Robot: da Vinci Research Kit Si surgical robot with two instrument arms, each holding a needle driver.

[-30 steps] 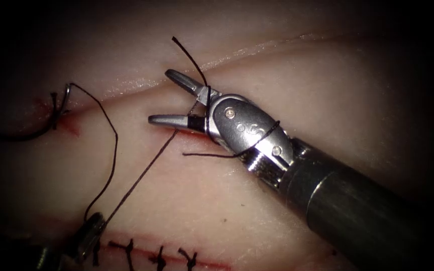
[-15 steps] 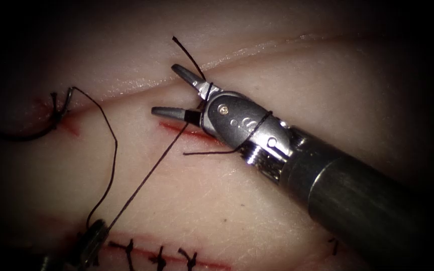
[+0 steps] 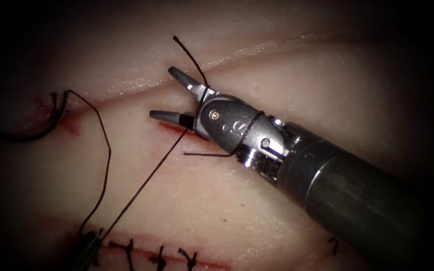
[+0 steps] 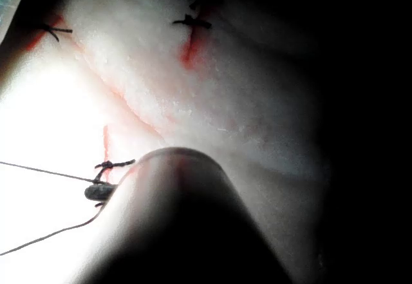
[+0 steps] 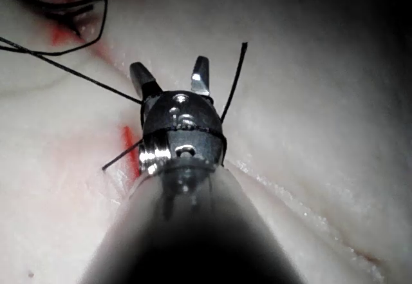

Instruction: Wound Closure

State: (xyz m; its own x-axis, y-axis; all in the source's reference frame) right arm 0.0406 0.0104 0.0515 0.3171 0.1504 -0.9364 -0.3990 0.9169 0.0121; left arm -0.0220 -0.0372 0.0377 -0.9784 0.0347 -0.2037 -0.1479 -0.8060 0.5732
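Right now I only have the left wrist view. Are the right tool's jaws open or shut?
Observer: Open. In the endoscope view the right tool grips nothing.
Operator: Is any thread on it?
Observer: Yes. The thread is looped round its wrist, and a free end sticks up past the upper jaw.
Operator: Where does the thread go from there?
Observer: One strand runs down to the left tool. I cannot tell whether it grips the strand.
Operator: And the needle?
Observer: The needle is at the endoscope view's far left, beside a short red cut. Neither tool holds it, and I cannot tell whether its tip is in the tissue.
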